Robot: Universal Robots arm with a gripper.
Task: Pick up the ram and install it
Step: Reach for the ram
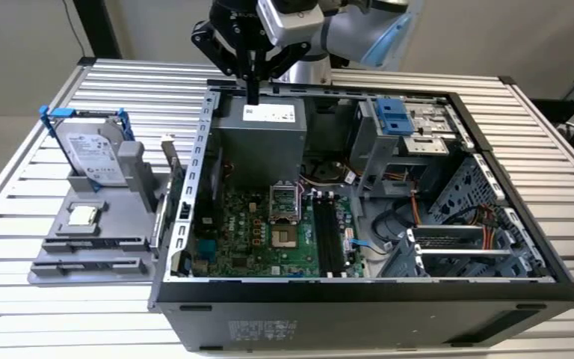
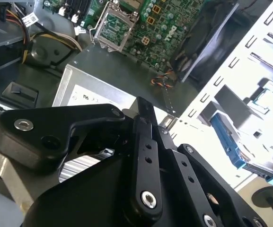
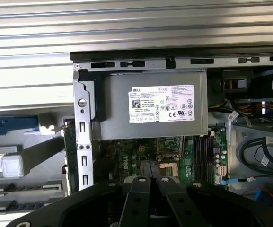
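Black fingers of my tool [image 1: 254,96] are pinching narrow, seemingly empty, hanging above the power supply [image 3: 153,104] to clear the computer case [image 1: 367,288] rim.

The arm [image 1: 352,34] above my gripper [image 1: 252,90] is cut off in the exterior view. In the first wrist view, I lose part of the motherboard [image 3: 138,151] behind the gripper.

We see a worktop [image 1: 98,82] of ribbed, dull-silver metal and a case [image 1: 203,142] of matt grey punched sheet metal, its power supply [image 1: 262,146] plain grey metal with a white paper label [image 1: 269,113], its board [image 1: 252,239] glossy green. The pincer [image 1: 253,96] looks matt black with bright metal screw heads [image 2: 148,199]; the drive [image 1: 93,149] is shiny silver metal in a blue plastic frame [image 1: 83,112], on a stand [image 1: 98,247] of smooth matt grey plastic.
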